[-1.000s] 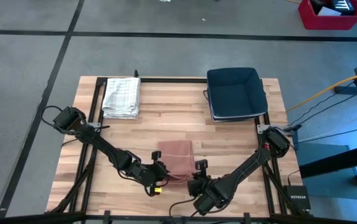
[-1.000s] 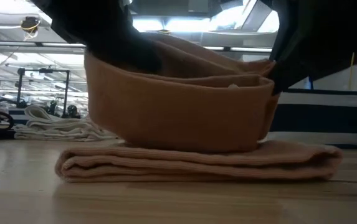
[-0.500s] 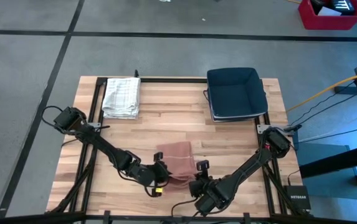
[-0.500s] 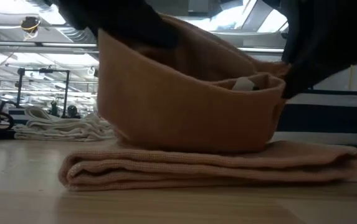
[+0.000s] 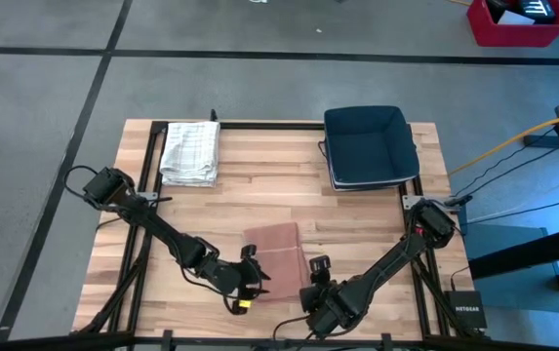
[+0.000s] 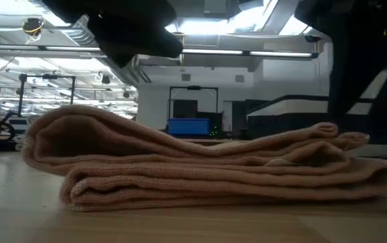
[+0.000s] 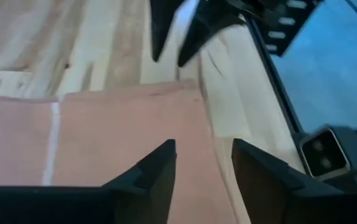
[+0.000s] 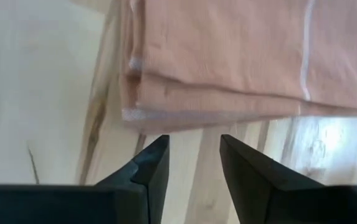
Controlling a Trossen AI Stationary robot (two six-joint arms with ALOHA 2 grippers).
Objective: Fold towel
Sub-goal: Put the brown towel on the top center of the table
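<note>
Towel: a pink towel (image 5: 277, 251) lies folded flat on the table (image 5: 259, 185), near the front edge and about midway along it. In the low view (image 6: 207, 169) it shows as several stacked layers, the upper fold humped at one end; the right wrist view (image 8: 240, 56) shows the layered edge and a pale stripe.

Left gripper: the left gripper (image 5: 253, 283) hovers at the towel's front left corner. Its own view (image 7: 202, 163) shows the fingers (image 7: 156, 171) parted with nothing between them — pink cloth lies under and past the tips. Neither tip touches the cloth.

Right gripper: the right gripper (image 5: 316, 268) sits just off the towel's front right corner. Its own view (image 8: 194, 158) shows the fingers (image 8: 150, 163) parted and empty over bare wood, just short of the towel's edge.

Other cloth: a white checked cloth (image 5: 190, 150) lies folded at the back left corner, well apart from the pink towel.

Bin: a dark blue bin (image 5: 369, 146) stands at the back right corner.

Hidden or unclear: in the low view both arms are only dark shapes cut off at the top — the grippers cannot be made out there. The far side of the towel is hidden behind its own hump in that view.
</note>
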